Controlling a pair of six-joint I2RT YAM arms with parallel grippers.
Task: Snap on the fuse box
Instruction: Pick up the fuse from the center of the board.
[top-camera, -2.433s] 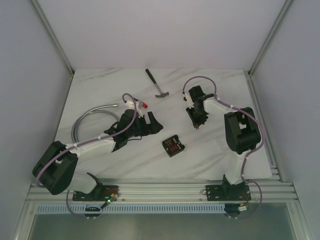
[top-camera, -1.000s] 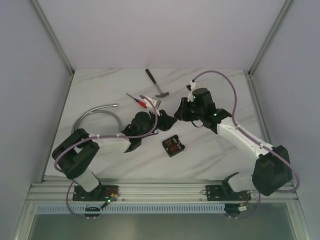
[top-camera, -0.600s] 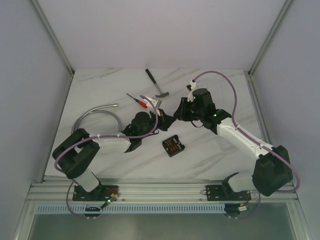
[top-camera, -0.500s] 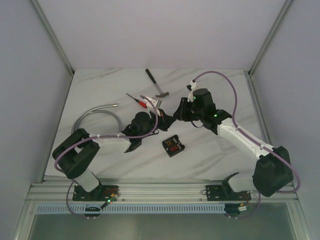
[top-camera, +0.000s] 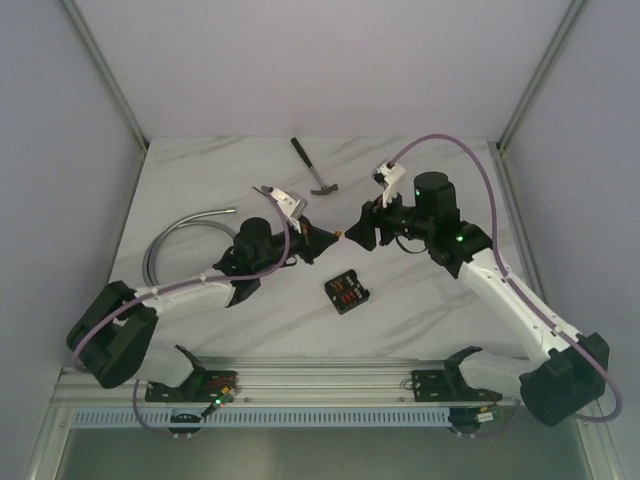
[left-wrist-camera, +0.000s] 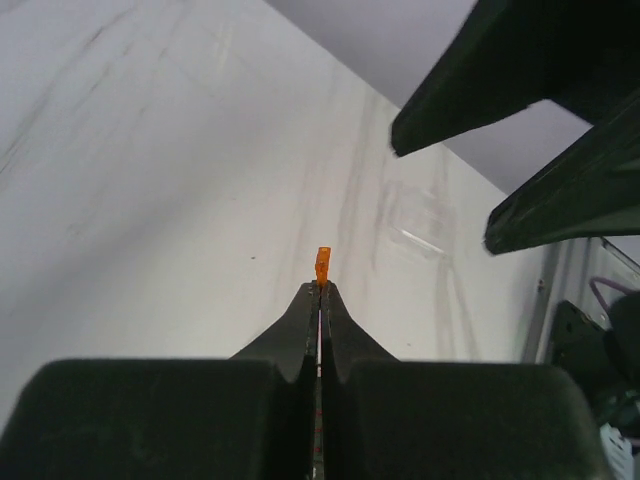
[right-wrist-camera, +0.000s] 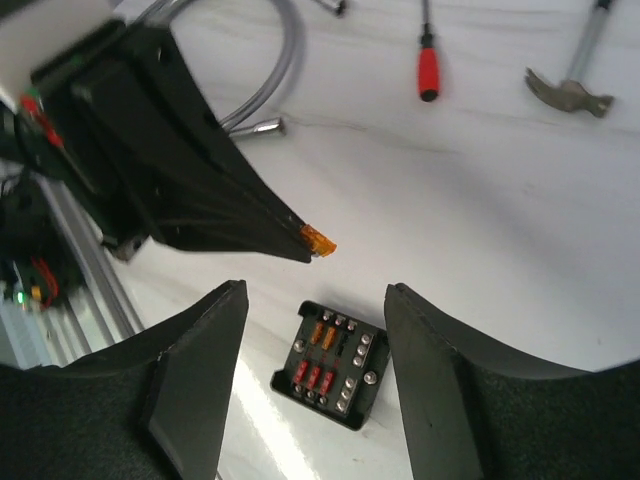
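1. Far left on the bench (top-camera: 200, 170) lies a grey flexible metal hose (top-camera: 185, 235), bent in a loose curve; nothing touches it.
2. Further along, near the back, a hammer (top-camera: 315, 170) lies flat with its dark handle angled away; the right wrist view also shows a red-handled screwdriver (right-wrist-camera: 428, 68) lying beside it, the two apart.
3. The left fingers (top-camera: 330, 238) are pressed tight together, held above the bench and pointing towards the right arm; pinched at their very tip is a tiny orange fuse (left-wrist-camera: 322, 265), most of it sticking out past the tips.
4. The fuse box (top-camera: 346, 292) sits flat on the bench near the middle, closer to the front edge than either set of fingers and just below the gap between them; nothing touches it.
5. It is a small black box, roughly square, turned cornerwise to the bench edge; its face looks up, with orange fuses in the upper slots and red ones in the lower, and small silver screws down both sides.
6. The right fingers (top-camera: 358, 228) stand wide apart with nothing between them, facing the left pair; their tips are close to the fuse but clear of it; through their gap the right wrist view shows the box below.
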